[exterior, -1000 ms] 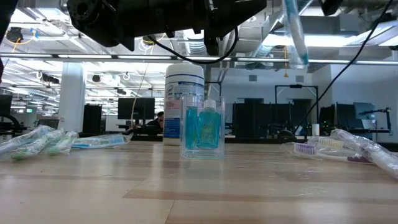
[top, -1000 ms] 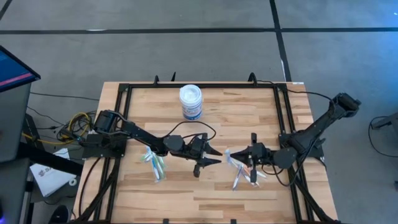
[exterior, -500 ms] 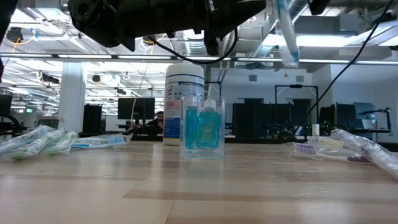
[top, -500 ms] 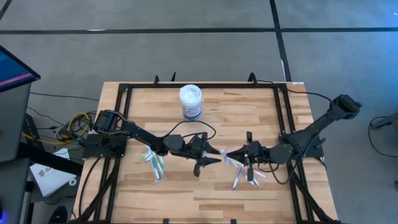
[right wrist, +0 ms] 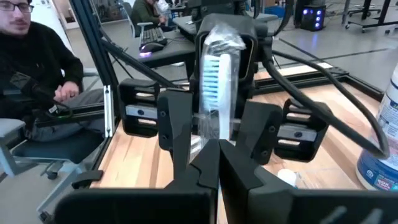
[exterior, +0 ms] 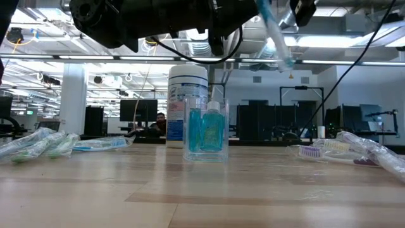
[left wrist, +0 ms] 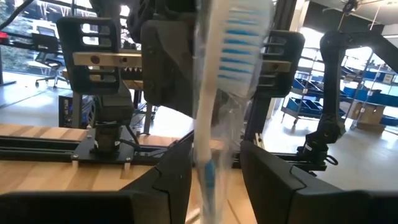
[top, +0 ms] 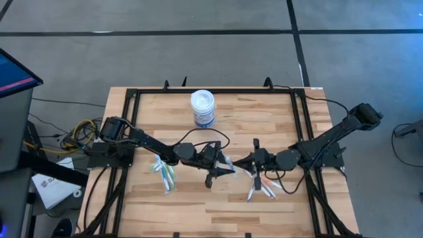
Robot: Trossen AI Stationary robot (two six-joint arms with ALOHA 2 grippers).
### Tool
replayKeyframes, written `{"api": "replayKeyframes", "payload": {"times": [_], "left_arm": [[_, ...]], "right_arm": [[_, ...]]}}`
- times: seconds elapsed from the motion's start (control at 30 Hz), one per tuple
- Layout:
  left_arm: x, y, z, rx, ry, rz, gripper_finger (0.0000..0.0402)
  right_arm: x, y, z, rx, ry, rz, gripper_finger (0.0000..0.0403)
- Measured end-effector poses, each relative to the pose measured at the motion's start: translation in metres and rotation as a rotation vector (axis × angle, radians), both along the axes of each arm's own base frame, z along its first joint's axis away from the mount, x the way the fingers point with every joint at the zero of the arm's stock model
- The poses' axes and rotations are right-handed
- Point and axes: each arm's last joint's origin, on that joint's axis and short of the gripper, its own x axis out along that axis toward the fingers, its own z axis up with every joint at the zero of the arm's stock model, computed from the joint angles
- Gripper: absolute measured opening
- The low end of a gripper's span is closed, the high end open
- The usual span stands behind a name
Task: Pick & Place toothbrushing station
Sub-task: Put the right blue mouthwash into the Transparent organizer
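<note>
My right gripper [top: 246,163] is shut on a blue-bristled toothbrush in a clear wrapper [right wrist: 217,68], high above mid-table and just right of my left gripper [top: 225,165]. The brush also shows in the low view [exterior: 273,31]. My left gripper is open. In the left wrist view the brush [left wrist: 214,93] stands in front of the gap between its fingers, and no touch shows. The clear cup [exterior: 205,130] stands on its base on the table below the arms, with the blue white-capped tube [exterior: 214,126] inside. My right gripper pinches the wrapped toothbrush's handle [right wrist: 209,134], below the bristle head, between its two fingers. The fingers come about level from the table's right and lie across the brush. The brush is lifted clear, roughly upright and tilted, head up, its lower end [exterior: 288,62] hanging free.
One loose pile of toothbrushes lies left of centre [top: 165,173] and another right of centre [top: 259,188]. A white jar with a blue label [top: 203,108] stands toward the far edge, behind the cup. A black frame [top: 198,91] rims the table. A person sits beyond it [right wrist: 31,56].
My right gripper has moved toward the table's left, toward my left gripper and the cup, carrying the toothbrush. The brush, upright before, now tilts.
</note>
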Motion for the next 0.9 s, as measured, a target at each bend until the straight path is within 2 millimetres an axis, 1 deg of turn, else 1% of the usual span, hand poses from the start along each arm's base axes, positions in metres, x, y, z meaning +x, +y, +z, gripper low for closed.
{"api": "replayKeyframes", "payload": {"times": [0.1, 0.17, 0.3, 0.43, 0.5, 0.57, 0.7, 0.83, 0.9], "left_arm": [[-0.0001, 0.0000, 0.0004, 0.012, -0.008, 0.002, 0.0125], [-0.0001, 0.0000, 0.0004, 0.012, -0.008, 0.002, 0.0112], [-0.0001, 0.0000, 0.0004, 0.012, -0.008, 0.002, 0.0075], [-0.0001, 0.0000, 0.0005, 0.012, -0.008, 0.002, 0.0030], [-0.0001, 0.0000, 0.0005, 0.012, -0.009, 0.002, 0.0015], [-0.0001, 0.0000, 0.0005, 0.012, -0.009, 0.002, 0.0016], [-0.0001, 0.0000, 0.0005, 0.012, -0.009, 0.002, 0.0029], [-0.0001, 0.0000, 0.0005, 0.012, -0.008, 0.002, 0.0014], [-0.0001, 0.0000, 0.0005, 0.010, -0.008, 0.002, 0.0014]], "right_arm": [[-0.0001, 0.0003, 0.0012, 0.003, -0.008, 0.013, 0.0000], [-0.0001, 0.0004, 0.0009, 0.002, -0.005, 0.018, 0.0000], [-0.0001, 0.0005, 0.0009, 0.002, -0.005, 0.018, 0.0000], [-0.0002, 0.0005, 0.0008, 0.002, -0.004, 0.018, 0.0000], [-0.0002, 0.0005, 0.0009, 0.002, -0.005, 0.018, 0.0000], [-0.0002, 0.0005, 0.0008, 0.002, -0.004, 0.018, 0.0000], [-0.0002, 0.0005, 0.0008, 0.002, -0.004, 0.018, 0.0000], [-0.0002, 0.0004, 0.0006, 0.000, -0.002, 0.018, 0.0000], [-0.0002, 0.0001, 0.0000, -0.006, 0.004, 0.017, 0.0000]]}}
